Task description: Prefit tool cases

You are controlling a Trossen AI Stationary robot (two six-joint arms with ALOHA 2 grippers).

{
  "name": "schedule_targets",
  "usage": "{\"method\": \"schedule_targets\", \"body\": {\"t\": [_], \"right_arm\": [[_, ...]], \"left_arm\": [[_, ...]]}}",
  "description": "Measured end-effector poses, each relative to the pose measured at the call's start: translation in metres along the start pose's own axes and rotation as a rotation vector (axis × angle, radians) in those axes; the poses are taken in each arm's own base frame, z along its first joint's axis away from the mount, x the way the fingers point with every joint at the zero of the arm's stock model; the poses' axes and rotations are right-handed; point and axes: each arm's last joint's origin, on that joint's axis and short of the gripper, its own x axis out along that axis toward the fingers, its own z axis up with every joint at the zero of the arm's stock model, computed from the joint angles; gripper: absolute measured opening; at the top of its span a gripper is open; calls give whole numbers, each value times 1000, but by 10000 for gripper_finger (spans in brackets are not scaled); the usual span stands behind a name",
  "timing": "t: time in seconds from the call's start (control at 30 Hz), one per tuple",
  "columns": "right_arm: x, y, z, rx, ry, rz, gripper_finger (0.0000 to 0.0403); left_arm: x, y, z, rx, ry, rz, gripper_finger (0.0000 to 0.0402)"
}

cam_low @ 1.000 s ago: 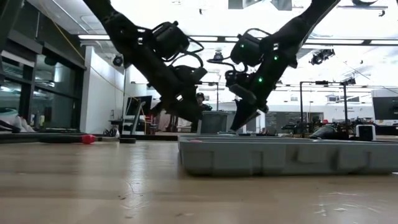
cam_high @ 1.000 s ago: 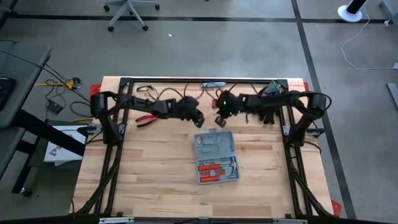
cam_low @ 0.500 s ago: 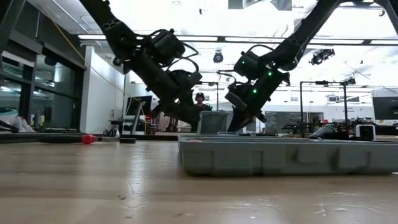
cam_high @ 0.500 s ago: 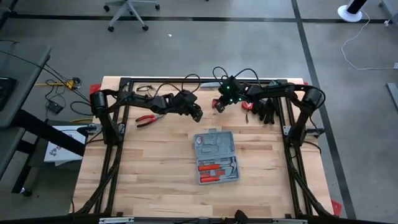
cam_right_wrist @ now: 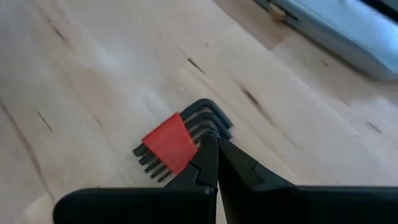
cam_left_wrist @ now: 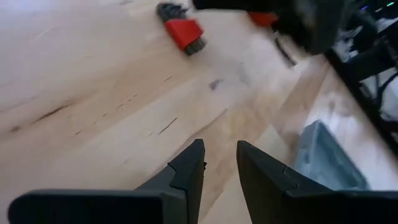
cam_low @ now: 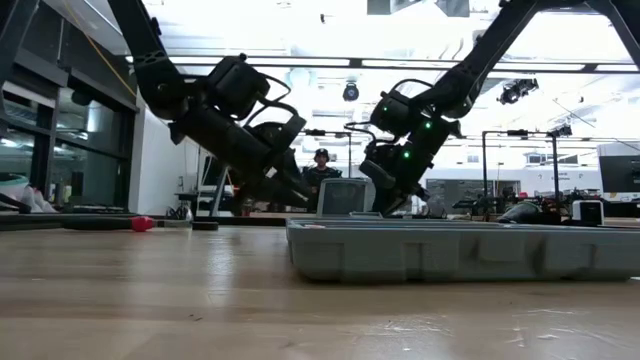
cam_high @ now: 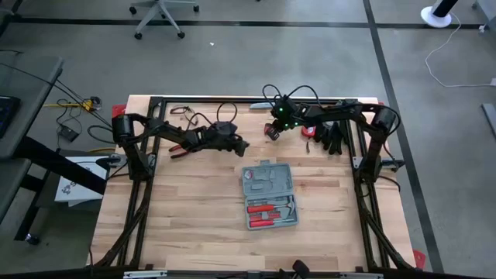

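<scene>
- Near mid-frame in the high view, slightly right of centre and just below the middle, you have the tool case (cam_high: 269,195) lying open flat on the wooden table (cam_high: 186,225): grey lid half toward the top of the frame, tray half with red-handled tools toward the bottom.
- Low view: the tool case (cam_low: 460,249) shows as a low grey wall across the right half, resting on the table top.
- Left gripper (cam_high: 243,142): sits above and left of the case in the high view, well apart from it. Left wrist view shows its fingers (cam_left_wrist: 186,171) slightly spread with a narrow gap, nothing between them, bare wood beneath.
- Right gripper (cam_high: 273,132): upper centre of the high view, just right of the left gripper, apart from the case. Right wrist view shows its fingers (cam_right_wrist: 208,158) pressed together, tips right at a red-sleeved hex key set (cam_right_wrist: 177,144) lying on the wood. You cannot tell whether the tips touch it.
- The hex key set (cam_left_wrist: 185,31) also shows in the upper part of the left wrist view.
- Red-handled pliers (cam_high: 181,149) lie on the table at left, under the left arm.
- Dark gloves or similar dark items (cam_high: 332,138) lie at upper right, beside the right arm; too small to tell.
- Low view: a person (cam_low: 321,166) is in the room behind the table, mid-frame between the two arms.
</scene>
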Motion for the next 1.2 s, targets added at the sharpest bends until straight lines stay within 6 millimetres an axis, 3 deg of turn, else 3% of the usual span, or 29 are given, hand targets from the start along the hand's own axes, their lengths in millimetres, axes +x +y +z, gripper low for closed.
{"method": "schedule_targets", "body": {"t": [0.33, 0.87, 1.2], "right_arm": [[24, 4, -9, 25, 20, 36, 0], [23, 52, -21, -76, 44, 111, 0], [22, 68, -24, -105, 30, 143, 0]], "left_arm": [[0, -2, 4, -1, -41, -23, 88], [0, -1, 4, 23, -37, -13, 88], [0, 5, 6, -10, -35, 19, 88]]}}
